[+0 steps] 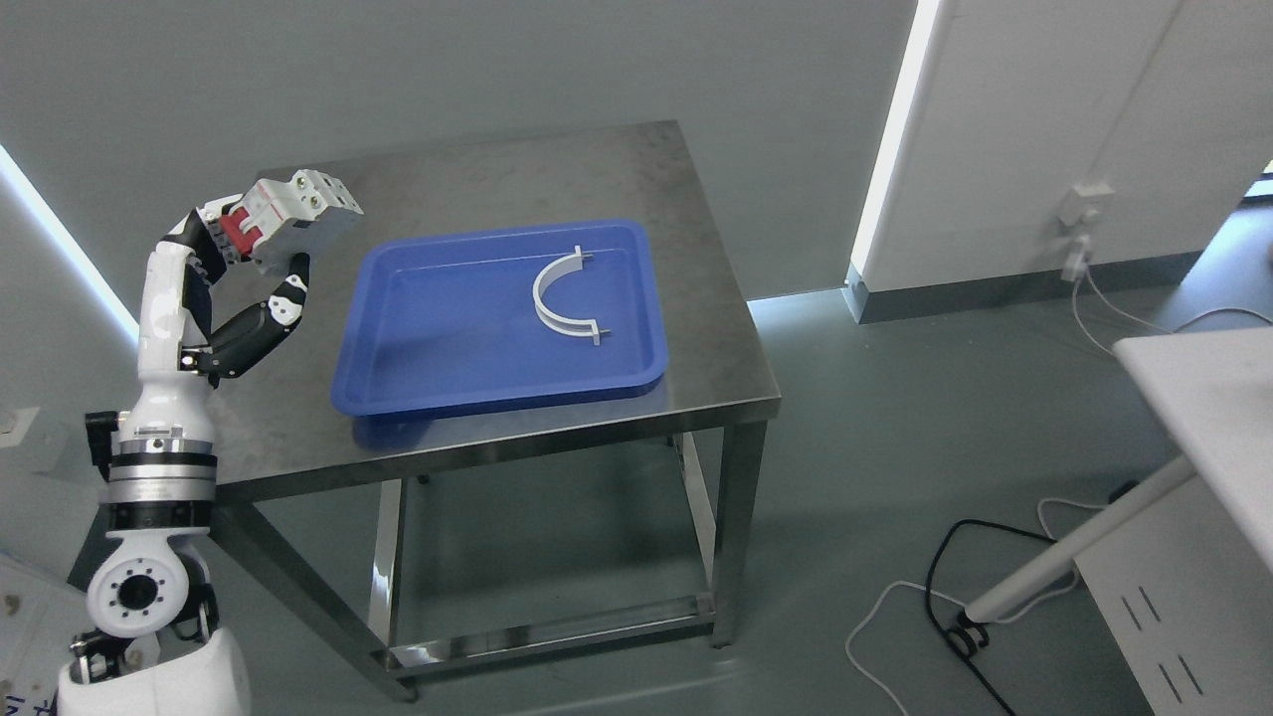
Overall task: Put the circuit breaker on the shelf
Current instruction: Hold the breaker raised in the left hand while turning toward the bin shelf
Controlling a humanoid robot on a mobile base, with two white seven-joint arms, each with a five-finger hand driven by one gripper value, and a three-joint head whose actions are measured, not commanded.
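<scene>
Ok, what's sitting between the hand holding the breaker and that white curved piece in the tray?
In the head view, only bare tabletop and the empty left part of the blue tray lie between the left hand, gripping the circuit breaker, and the white curved piece.

Left hand: fingertips partly hidden behind the circuit breaker it grips; breaker's markings too small to read. White table: cut off by right edge. Cables on floor: run out past bottom edge.

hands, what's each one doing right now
Left hand: shut on the breaker, held above the table.
Right hand: not in view.
</scene>
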